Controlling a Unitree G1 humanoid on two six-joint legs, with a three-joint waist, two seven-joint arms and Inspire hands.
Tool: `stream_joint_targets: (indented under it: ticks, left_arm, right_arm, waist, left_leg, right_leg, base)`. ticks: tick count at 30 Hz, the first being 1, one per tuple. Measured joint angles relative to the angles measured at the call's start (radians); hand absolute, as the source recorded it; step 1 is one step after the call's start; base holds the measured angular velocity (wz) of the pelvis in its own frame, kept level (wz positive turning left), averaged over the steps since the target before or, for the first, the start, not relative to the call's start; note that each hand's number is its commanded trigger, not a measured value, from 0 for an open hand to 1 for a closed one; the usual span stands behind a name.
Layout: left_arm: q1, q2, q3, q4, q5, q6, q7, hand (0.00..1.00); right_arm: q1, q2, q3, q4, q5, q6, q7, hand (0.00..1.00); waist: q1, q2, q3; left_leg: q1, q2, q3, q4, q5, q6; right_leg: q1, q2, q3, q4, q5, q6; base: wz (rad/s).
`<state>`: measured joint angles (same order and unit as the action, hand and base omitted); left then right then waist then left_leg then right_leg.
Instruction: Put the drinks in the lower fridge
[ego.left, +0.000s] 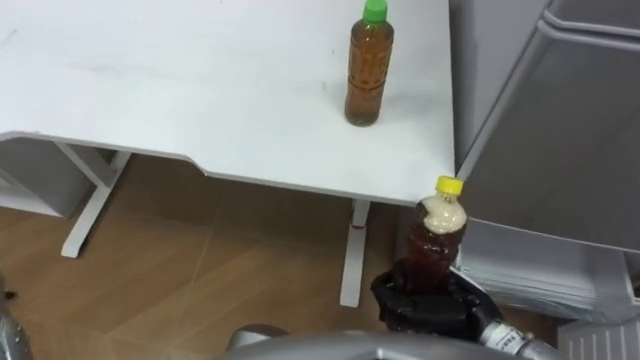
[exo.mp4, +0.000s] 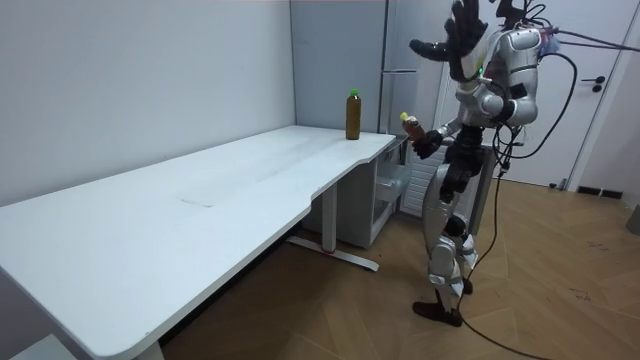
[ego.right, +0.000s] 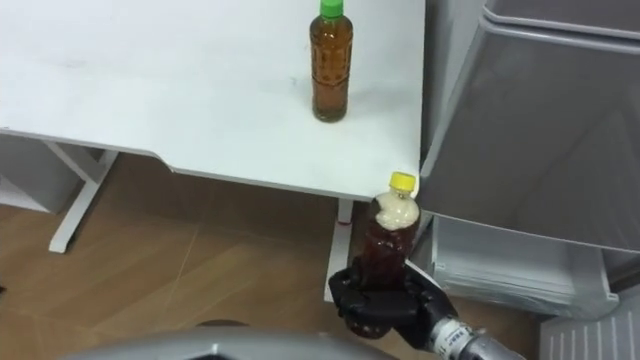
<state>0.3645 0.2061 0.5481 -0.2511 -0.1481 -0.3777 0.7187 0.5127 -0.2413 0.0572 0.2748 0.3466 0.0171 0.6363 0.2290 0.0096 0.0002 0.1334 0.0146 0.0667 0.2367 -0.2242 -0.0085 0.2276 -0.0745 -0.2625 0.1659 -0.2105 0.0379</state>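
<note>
Drinks are seen as two bottles, neither inside the fridge (ego.left: 560, 150). One yellow-capped bottle (ego.left: 435, 245) is held upright in the right hand (ego.left: 430, 305), low in the eye views, in front of the bench (ego.left: 200, 90) edge and just beside the grey fridge front. Dark brown liquid is seen in it, with a pale cream layer at the neck under the cap. The right hand is closed round the bottle's lower body, dark fingers wrapped about it, base showing below the hand. One green-capped bottle (ego.left: 368, 75) is left standing upright on the white bench, near its far right corner, well apart from the held one; it is filled with amber-brown liquid nearly to the neck and is touched by nothing. A white lower part of the fridge (ego.left: 530, 265) is seen below the grey panel, just to the right of the held bottle; what is in it cannot be told. In the room view the robot is seen standing at the bench end by the fridge, with the left hand (exo.mp4: 462, 35) raised above shoulder level, fingers spread and holding nothing.
</note>
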Motion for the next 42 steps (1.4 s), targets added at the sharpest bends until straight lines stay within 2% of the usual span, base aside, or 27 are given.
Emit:
stream_joint_targets:
  ticks: [4, 7, 10, 12, 13, 15, 18, 21, 25, 28, 30, 31, 33, 35, 36, 38, 42]
  left_arm:
    - [0.049, 0.0, -0.033, 0.111, -0.121, 0.003, 0.076, 0.0]
    - [0.074, 0.001, -0.111, 0.257, -0.224, 0.004, 0.112, 0.0]
    - [0.091, -0.009, -0.203, 0.429, -0.313, 0.011, 0.126, 0.0]
    - [0.097, -0.015, -0.288, 0.581, -0.379, 0.015, 0.123, 0.0]
    - [0.099, -0.015, -0.309, 0.615, -0.394, 0.018, 0.118, 0.0]
    - [0.101, -0.03, -0.367, 0.758, -0.424, 0.024, 0.075, 0.0]
    - [0.099, -0.04, -0.45, 0.912, -0.451, 0.032, 0.004, 0.0]
    - [0.097, -0.05, -0.476, 1.004, -0.45, 0.041, -0.075, 0.0]
    - [0.103, -0.067, -0.478, 1.052, -0.449, 0.068, -0.175, 0.0]
    - [0.084, -0.068, -0.522, 1.131, -0.449, 0.095, -0.256, 0.0]
    - [0.064, -0.073, -0.54, 1.201, -0.442, 0.131, -0.32, 0.0]
    - [0.061, -0.073, -0.544, 1.214, -0.435, 0.137, -0.334, 0.0]
    - [0.052, -0.072, -0.546, 1.227, -0.425, 0.151, -0.384, 0.0]
    - [0.038, -0.069, -0.565, 1.264, -0.424, 0.155, -0.424, 0.0]
    - [0.027, -0.07, -0.579, 1.283, -0.419, 0.161, -0.448, 0.0]
    - [0.009, -0.07, -0.593, 1.306, -0.387, 0.173, -0.482, 0.0]
    - [-0.03, -0.07, -0.614, 1.331, -0.359, 0.186, -0.558, 0.0]
  right_arm:
    - [-0.007, -0.005, -0.001, -0.02, 0.001, 0.008, -0.097, 1.0]
    - [-0.035, -0.014, -0.001, -0.022, -0.003, 0.021, -0.18, 1.0]
    - [-0.047, -0.01, -0.001, -0.068, -0.091, 0.035, -0.271, 1.0]
    - [-0.074, -0.008, -0.002, -0.106, -0.137, 0.049, -0.334, 1.0]
    - [-0.082, -0.005, -0.002, -0.113, -0.148, 0.049, -0.352, 1.0]
    - [-0.096, 0.011, -0.009, -0.146, -0.216, 0.048, -0.4, 1.0]
    - [-0.095, 0.034, -0.008, -0.166, -0.284, 0.047, -0.44, 1.0]
    - [-0.098, 0.054, -0.006, -0.165, -0.325, 0.035, -0.47, 1.0]
    - [-0.101, 0.053, -0.007, -0.162, -0.352, 0.006, -0.508, 1.0]
    - [-0.11, 0.052, -0.007, -0.123, -0.352, -0.04, -0.55, 1.0]
    - [-0.118, 0.053, -0.014, -0.108, -0.351, -0.044, -0.596, 1.0]
    - [-0.118, 0.053, -0.018, -0.108, -0.351, -0.044, -0.613, 1.0]
    - [-0.121, 0.055, -0.043, -0.108, -0.367, -0.047, -0.689, 1.0]
    - [-0.137, 0.055, -0.068, -0.108, -0.412, -0.05, -0.752, 1.0]
    - [-0.151, 0.055, -0.082, -0.106, -0.436, -0.058, -0.791, 1.0]
    - [-0.167, 0.055, -0.093, -0.09, -0.444, -0.082, -0.86, 1.0]
    - [-0.176, 0.055, -0.089, -0.09, -0.388, -0.1, -0.98, 1.0]
  waist:
    - [-0.003, -0.008, -0.0008]
    - [-0.006, -0.011, 0.0]
    - [-0.011, -0.015, -0.0002]
    - [-0.025, -0.016, -0.0002]
    - [-0.032, -0.019, 0.0001]
    - [-0.057, -0.024, 0.0]
    - [-0.074, -0.025, 0.0014]
    - [-0.091, -0.022, 0.0033]
    - [-0.122, -0.014, 0.0077]
    - [-0.141, -0.009, 0.0097]
    - [-0.17, -0.008, 0.0124]
    - [-0.174, -0.006, 0.0122]
    - [-0.201, -0.004, 0.0101]
    - [-0.211, -0.004, 0.0069]
    - [-0.221, 0.001, 0.0097]
    - [-0.23, 0.005, 0.0088]
    - [-0.229, 0.003, 0.0085]
  left_leg:
    - [-0.001, -0.004, -0.004, -0.001, 0.001, 0.001]
    - [0.0, -0.007, -0.006, -0.008, 0.0, 0.001]
    - [0.002, -0.007, -0.005, -0.017, 0.0, 0.001]
    - [0.001, -0.007, 0.0, -0.025, 0.001, 0.001]
    - [0.0, -0.007, 0.001, -0.027, 0.001, 0.001]
    - [0.0, -0.006, 0.002, -0.034, 0.001, 0.001]
    - [0.0, -0.006, 0.014, -0.04, 0.0, 0.002]
    - [0.0, -0.007, 0.014, -0.041, 0.0, 0.003]
    - [-0.003, -0.008, 0.017, -0.042, -0.001, 0.005]
    - [-0.004, -0.007, 0.025, -0.048, 0.0, 0.006]
    - [-0.006, -0.01, 0.027, -0.047, 0.002, 0.009]
    - [-0.007, -0.01, 0.028, -0.047, 0.002, 0.009]
    - [-0.019, -0.01, 0.029, -0.041, 0.002, 0.01]
    - [-0.037, -0.009, 0.033, -0.036, 0.003, 0.01]
    - [-0.043, -0.007, 0.038, -0.033, 0.003, 0.011]
    - [-0.051, -0.007, 0.042, -0.033, 0.003, 0.011]
    - [-0.054, -0.007, 0.053, -0.033, 0.004, 0.011]
  right_leg:
    - [0.0, -0.002, 0.0, -0.008, 0.0, 0.001]
    - [-0.001, -0.003, 0.001, -0.011, 0.001, 0.002]
    - [-0.005, -0.003, 0.003, -0.013, 0.001, 0.003]
    - [-0.014, -0.003, 0.01, -0.01, 0.001, 0.003]
    - [-0.017, -0.003, 0.011, -0.009, 0.001, 0.003]
    - [-0.02, -0.003, 0.013, -0.011, 0.001, 0.003]
    - [-0.024, -0.003, 0.023, -0.012, 0.001, 0.004]
    - [-0.025, -0.003, 0.042, -0.011, 0.001, 0.004]
    - [-0.026, -0.004, 0.04, -0.011, 0.003, 0.006]
    - [-0.036, -0.006, 0.041, 0.004, 0.003, 0.006]
    - [-0.037, -0.009, 0.04, 0.004, 0.003, 0.006]
    - [-0.038, -0.009, 0.039, 0.005, 0.003, 0.007]
    - [-0.049, -0.01, 0.04, 0.006, 0.003, 0.008]
    - [-0.07, -0.01, 0.044, 0.014, 0.003, 0.007]
    - [-0.077, -0.009, 0.049, 0.022, 0.004, 0.007]
    - [-0.089, -0.009, 0.056, 0.023, 0.004, 0.007]
    - [-0.098, -0.009, 0.065, 0.024, 0.004, 0.007]
  base:
    - [0.0]
    - [0.0]
    - [-0.04]
    - [-0.08]
    - [-0.07]
    - [-0.04]
    - [-0.06]
    - [0.0]
    - [-0.01]
    - [-0.06]
    - [0.0]
    - [0.0]
    - [0.0]
    - [-0.06]
    - [-0.09]
    - [-0.09]
    - [-0.07]
